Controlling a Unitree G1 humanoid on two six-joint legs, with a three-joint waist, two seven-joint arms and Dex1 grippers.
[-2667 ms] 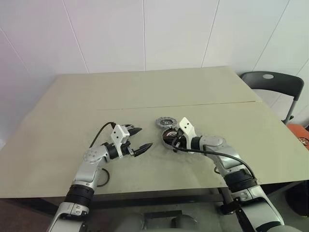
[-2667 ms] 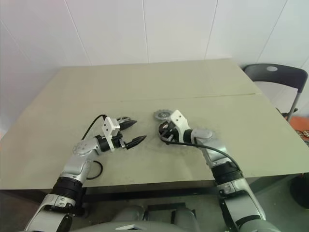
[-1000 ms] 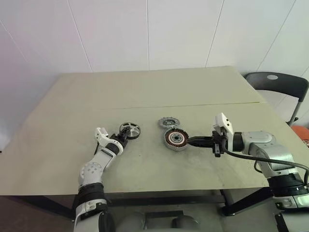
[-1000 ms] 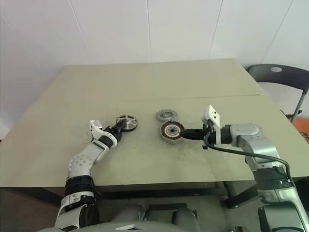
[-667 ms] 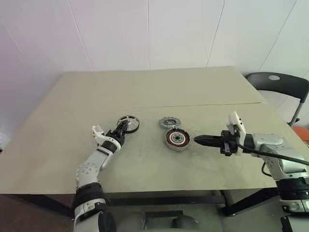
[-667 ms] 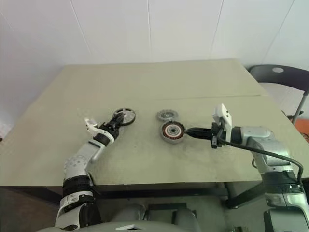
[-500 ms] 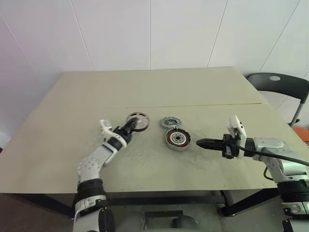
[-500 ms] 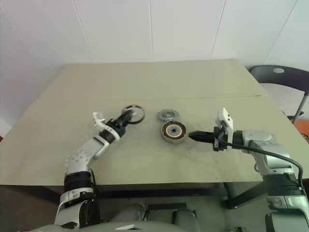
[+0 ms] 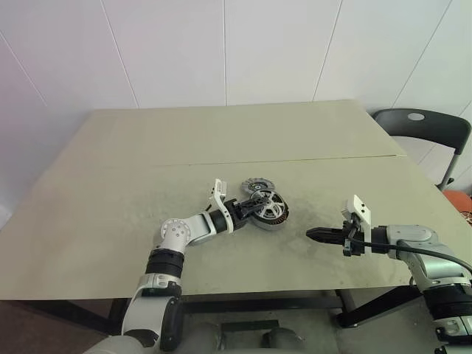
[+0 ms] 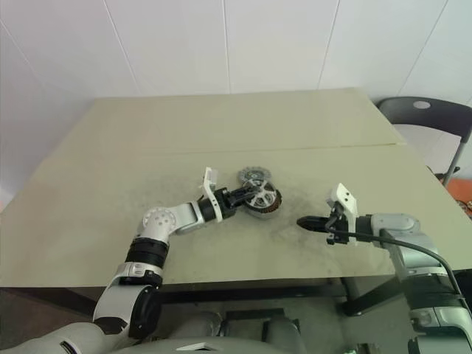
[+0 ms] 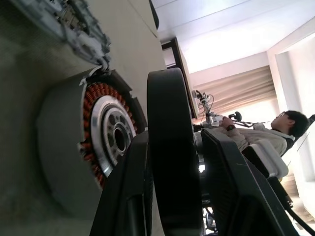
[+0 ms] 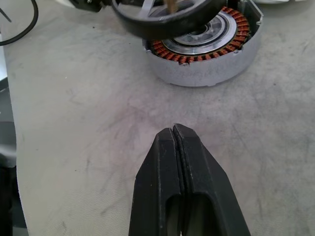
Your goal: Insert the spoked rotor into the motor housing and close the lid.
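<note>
The left gripper (image 11: 172, 196) clamps the spoked rotor's (image 11: 172, 147) dark rim edge-on, just beside the motor housing (image 11: 74, 152), copper windings facing it.

So the motor housing (image 9: 273, 214) sits on the table (image 9: 110, 184) about mid-width, toward the near half. The lid (image 9: 257, 185) lies just behind it, a touch to the left. The spoked rotor (image 9: 262, 203) is up off the table, tilted over the housing's left part, pinched in the left gripper (image 9: 249, 207). The right gripper (image 9: 313, 234) hovers near, to the housing's right, fingers together, apart from it.
</note>
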